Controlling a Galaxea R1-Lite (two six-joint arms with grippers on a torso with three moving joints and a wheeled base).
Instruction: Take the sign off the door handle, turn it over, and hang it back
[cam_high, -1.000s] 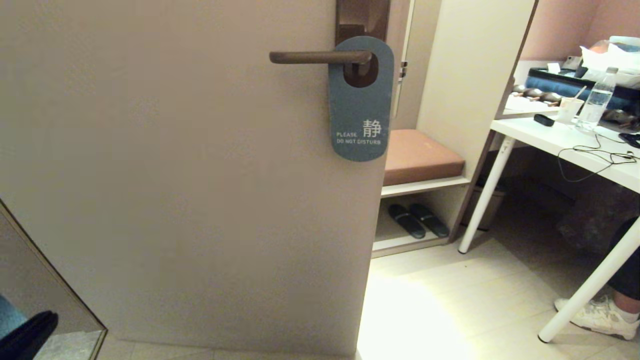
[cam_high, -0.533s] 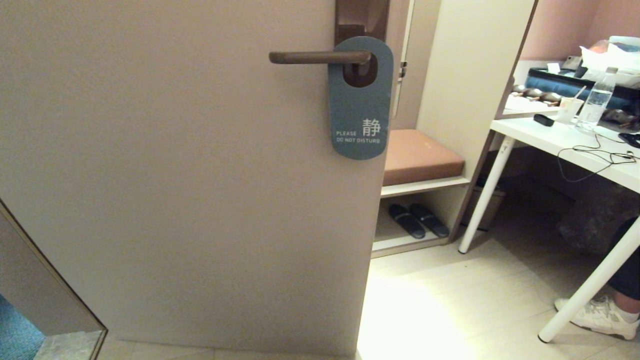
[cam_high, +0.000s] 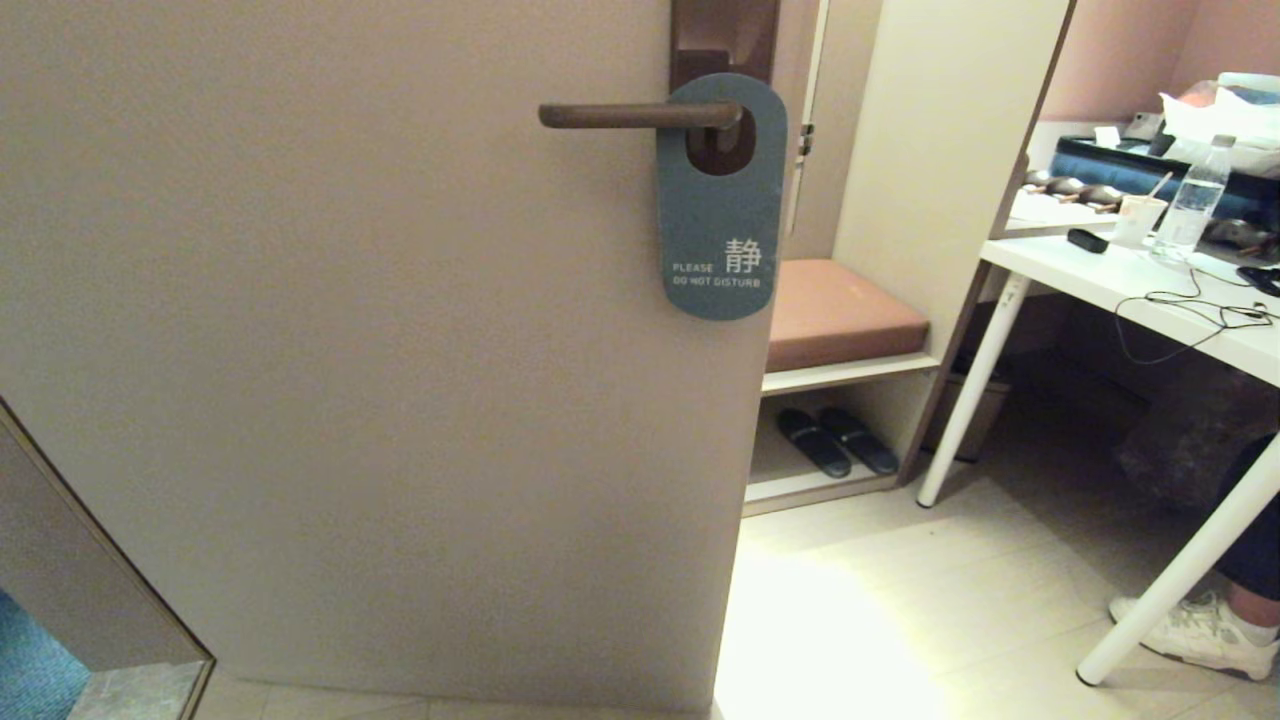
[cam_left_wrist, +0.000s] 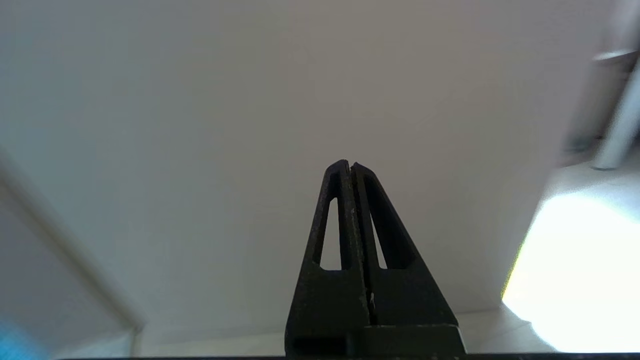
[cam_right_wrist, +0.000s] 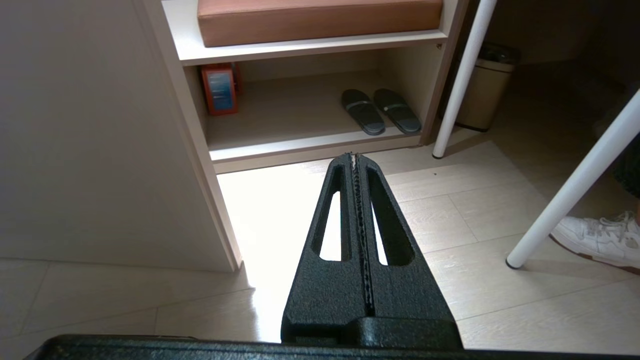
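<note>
The sign (cam_high: 720, 200) is hanging on the door handle (cam_high: 640, 115), slate-blue "DO NOT DISTURB" face outward, and it is settling after a small swing a second ago. The dark arm part seen then low at the left is now gone. The left gripper (cam_left_wrist: 349, 166) is facing the bare door, jaws closed, holding nothing; the right gripper (cam_right_wrist: 354, 157) likewise, over the floor. It seems the hanging back is finishing.

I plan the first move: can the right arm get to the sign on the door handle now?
Probably yes: the sign hangs free on the door handle with nothing before it; the right pincer is low, shut.
</note>
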